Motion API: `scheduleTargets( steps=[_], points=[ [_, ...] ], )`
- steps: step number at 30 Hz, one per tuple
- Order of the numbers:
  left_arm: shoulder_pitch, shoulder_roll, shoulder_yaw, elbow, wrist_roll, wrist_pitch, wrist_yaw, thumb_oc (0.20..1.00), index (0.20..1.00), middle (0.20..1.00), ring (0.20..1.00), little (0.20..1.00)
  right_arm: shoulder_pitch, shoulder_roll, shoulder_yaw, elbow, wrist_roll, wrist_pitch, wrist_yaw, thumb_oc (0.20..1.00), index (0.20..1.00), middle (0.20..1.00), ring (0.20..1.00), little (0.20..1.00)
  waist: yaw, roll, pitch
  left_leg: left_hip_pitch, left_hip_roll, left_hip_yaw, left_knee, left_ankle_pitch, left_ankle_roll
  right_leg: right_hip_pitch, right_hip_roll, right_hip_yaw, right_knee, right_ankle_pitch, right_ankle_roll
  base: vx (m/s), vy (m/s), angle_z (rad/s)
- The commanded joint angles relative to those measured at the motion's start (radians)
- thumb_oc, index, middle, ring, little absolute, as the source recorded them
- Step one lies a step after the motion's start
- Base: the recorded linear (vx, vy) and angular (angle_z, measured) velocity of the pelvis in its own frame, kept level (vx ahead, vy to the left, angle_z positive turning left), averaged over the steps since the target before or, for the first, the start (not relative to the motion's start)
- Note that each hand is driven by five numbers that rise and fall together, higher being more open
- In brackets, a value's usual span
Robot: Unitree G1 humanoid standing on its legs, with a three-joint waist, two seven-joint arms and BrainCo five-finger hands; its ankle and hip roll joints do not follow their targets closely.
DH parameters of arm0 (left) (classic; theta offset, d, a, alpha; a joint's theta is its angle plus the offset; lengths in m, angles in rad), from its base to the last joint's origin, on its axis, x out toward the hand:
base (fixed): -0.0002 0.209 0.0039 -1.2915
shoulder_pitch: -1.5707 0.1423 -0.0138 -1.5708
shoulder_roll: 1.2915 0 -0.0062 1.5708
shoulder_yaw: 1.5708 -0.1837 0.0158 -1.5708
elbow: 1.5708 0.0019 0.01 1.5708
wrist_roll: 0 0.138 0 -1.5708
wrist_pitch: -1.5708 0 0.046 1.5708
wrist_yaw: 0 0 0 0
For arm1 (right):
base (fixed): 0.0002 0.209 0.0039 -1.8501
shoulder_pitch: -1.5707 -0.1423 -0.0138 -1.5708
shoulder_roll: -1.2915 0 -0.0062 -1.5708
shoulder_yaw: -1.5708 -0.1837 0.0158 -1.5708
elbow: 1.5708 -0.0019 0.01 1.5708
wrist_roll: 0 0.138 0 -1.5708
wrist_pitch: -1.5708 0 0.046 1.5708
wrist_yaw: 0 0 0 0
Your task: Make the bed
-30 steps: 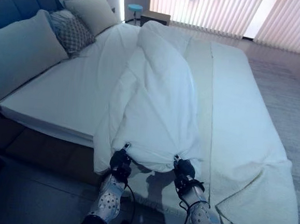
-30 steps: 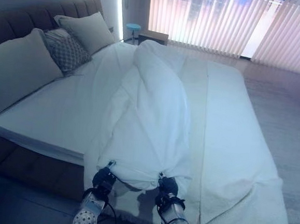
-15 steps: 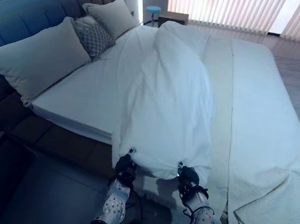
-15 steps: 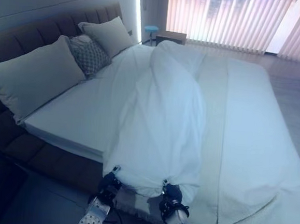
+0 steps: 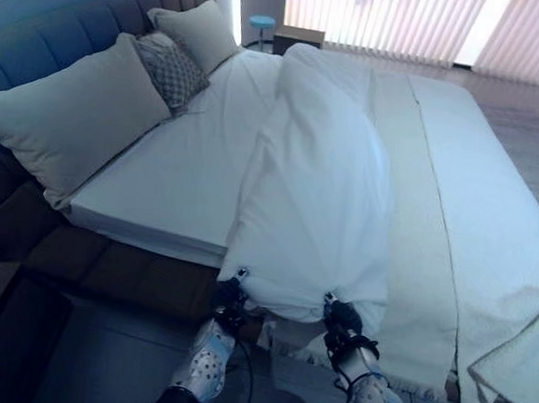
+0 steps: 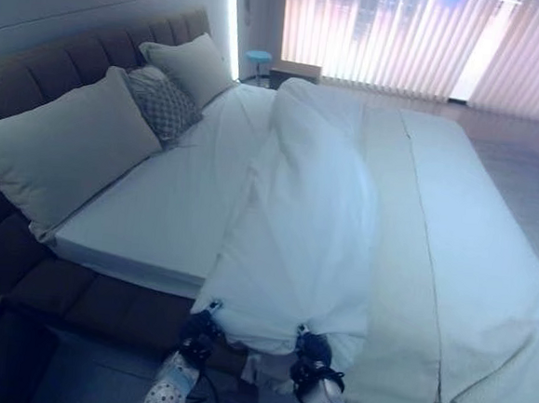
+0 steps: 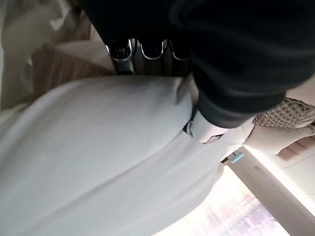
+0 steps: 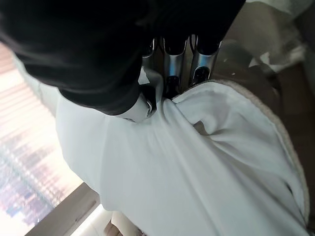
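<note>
We see pale vertical blinds (image 6: 394, 39) glowing with daylight along the far wall, a small round blue stool (image 5: 261, 21) beside a low wooden cabinet (image 5: 298, 38), and grey floor (image 5: 107, 366) beneath us.

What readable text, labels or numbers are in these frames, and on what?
None. The white duvet, the pillows, the patterned cushion and the headboard show no print. Both the left hand and the right hand clutch the duvet's edge; no markings legible on either.
</note>
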Motion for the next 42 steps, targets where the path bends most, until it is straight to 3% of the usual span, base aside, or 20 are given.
scheduleTargets(
  steps=[1, 3, 5, 7, 10, 13, 18, 22, 27, 31, 36, 42],
  points=[
    [0.014, 0.124, 0.156, -0.173, 0.040, -0.124, 0.010, 0.200, 0.200, 0.200, 0.200, 0.200, 0.001, -0.093, -0.062, -0.079, -0.002, -0.083, 0.018, 0.200, 0.200, 0.200, 0.200, 0.200, 0.014, 0.016, -0.025, 0.066, -0.009, -0.014, -0.198, 0.078, -0.021, 0.065, 0.150, -0.050, -0.018, -0.125, 0.024, 0.00, 0.354, 0.06],
    [0.034, 0.117, 0.180, -0.202, 0.047, -0.125, 0.018, 0.200, 0.200, 0.200, 0.200, 0.200, 0.008, -0.086, -0.051, -0.103, 0.002, -0.088, 0.035, 0.200, 0.200, 0.200, 0.200, 0.200, 0.022, 0.007, -0.029, 0.083, -0.035, 0.006, -0.234, 0.093, -0.018, 0.078, 0.232, -0.093, -0.007, -0.189, 0.009, -0.02, 0.266, 0.10],
    [0.055, 0.105, 0.196, -0.214, 0.052, -0.129, 0.020, 0.200, 0.200, 0.200, 0.200, 0.200, 0.023, -0.082, -0.038, -0.123, 0.018, -0.091, 0.063, 0.200, 0.200, 0.200, 0.200, 0.200, 0.030, -0.013, -0.034, 0.093, -0.067, 0.022, -0.253, 0.115, -0.020, 0.088, 0.315, -0.091, -0.033, -0.209, 0.011, -0.04, 0.184, -0.13],
    [0.063, 0.097, 0.200, -0.218, 0.056, -0.133, 0.029, 0.200, 0.200, 0.200, 0.200, 0.200, 0.044, -0.101, -0.036, -0.165, -0.004, -0.093, 0.061, 0.200, 0.200, 0.200, 0.200, 0.200, 0.028, -0.029, -0.032, 0.097, -0.095, 0.026, -0.269, 0.135, -0.027, 0.101, 0.375, -0.039, -0.105, -0.215, -0.011, -0.07, 0.106, -0.24],
    [0.078, 0.079, 0.190, -0.221, 0.065, -0.127, 0.017, 0.200, 0.200, 0.200, 0.200, 0.200, 0.064, -0.127, -0.052, -0.234, -0.017, -0.110, 0.059, 0.200, 0.200, 0.200, 0.200, 0.200, 0.011, -0.029, -0.051, 0.097, -0.112, 0.004, -0.291, 0.156, -0.028, 0.138, 0.416, 0.063, -0.214, -0.188, -0.038, -0.01, 0.050, 0.22],
    [0.101, 0.077, 0.194, -0.239, 0.087, -0.122, 0.004, 0.200, 0.200, 0.200, 0.200, 0.200, 0.100, -0.139, -0.076, -0.288, -0.048, -0.119, 0.084, 0.200, 0.200, 0.200, 0.200, 0.200, 0.002, -0.027, -0.063, 0.089, -0.121, 0.007, -0.270, 0.142, -0.013, 0.165, 0.416, 0.058, -0.269, -0.169, -0.038, 0.01, -0.002, 0.16],
    [0.121, 0.067, 0.193, -0.224, 0.078, -0.114, -0.015, 0.200, 0.200, 0.200, 0.200, 0.200, 0.143, -0.169, -0.090, -0.308, -0.104, -0.113, 0.093, 0.200, 0.200, 0.200, 0.200, 0.200, -0.006, -0.034, -0.040, 0.039, -0.125, 0.022, -0.153, 0.114, -0.041, 0.198, 0.391, 0.028, -0.320, -0.148, -0.029, -0.04, 0.011, 0.34],
    [0.147, 0.062, 0.192, -0.204, 0.071, -0.103, -0.011, 0.200, 0.200, 0.200, 0.200, 0.200, 0.144, -0.168, -0.073, -0.265, -0.132, -0.095, 0.087, 0.200, 0.200, 0.200, 0.200, 0.200, 0.006, -0.049, -0.038, 0.017, -0.086, 0.008, -0.140, 0.107, -0.037, 0.199, 0.371, 0.047, -0.326, -0.137, -0.020, -0.01, 0.035, 0.08],
    [0.172, 0.053, 0.189, -0.168, 0.065, -0.092, -0.012, 0.200, 0.200, 0.200, 0.200, 0.200, 0.149, -0.178, -0.050, -0.189, -0.173, -0.059, 0.078, 0.200, 0.200, 0.200, 0.200, 0.200, 0.018, -0.051, -0.038, -0.003, -0.029, -0.046, -0.154, 0.135, -0.047, 0.184, 0.350, 0.062, -0.309, -0.150, -0.015, 0.06, 0.091, -0.13],
    [0.168, 0.050, 0.169, -0.152, 0.064, -0.078, -0.015, 0.200, 0.200, 0.200, 0.200, 0.200, 0.157, -0.191, -0.059, -0.191, -0.190, -0.041, 0.077, 0.200, 0.200, 0.200, 0.200, 0.200, 0.005, -0.032, -0.030, 0.025, 0.013, 0.000, -0.204, 0.154, -0.053, 0.189, 0.336, 0.043, -0.291, -0.170, -0.015, 0.07, 0.134, -0.04],
    [0.148, 0.066, 0.151, -0.208, 0.077, -0.086, -0.022, 0.200, 0.200, 0.200, 0.200, 0.200, 0.134, -0.204, -0.080, -0.277, -0.204, -0.059, 0.078, 0.200, 0.200, 0.200, 0.200, 0.200, -0.006, -0.019, -0.047, 0.066, -0.005, 0.002, -0.240, 0.140, -0.042, 0.202, 0.318, 0.045, -0.289, -0.167, 0.000, 0.08, 0.151, 0.09],
    [0.069, 0.130, 0.209, -0.430, 0.127, -0.154, -0.024, 0.200, 0.200, 0.200, 0.200, 0.200, 0.055, -0.226, -0.171, -0.512, -0.276, -0.143, 0.089, 0.200, 0.200, 0.200, 0.200, 0.200, -0.005, -0.029, -0.084, 0.127, -0.028, 0.041, -0.274, 0.106, -0.015, 0.224, 0.294, 0.078, -0.282, -0.164, 0.025, 0.11, 0.137, -0.08]
  ],
)
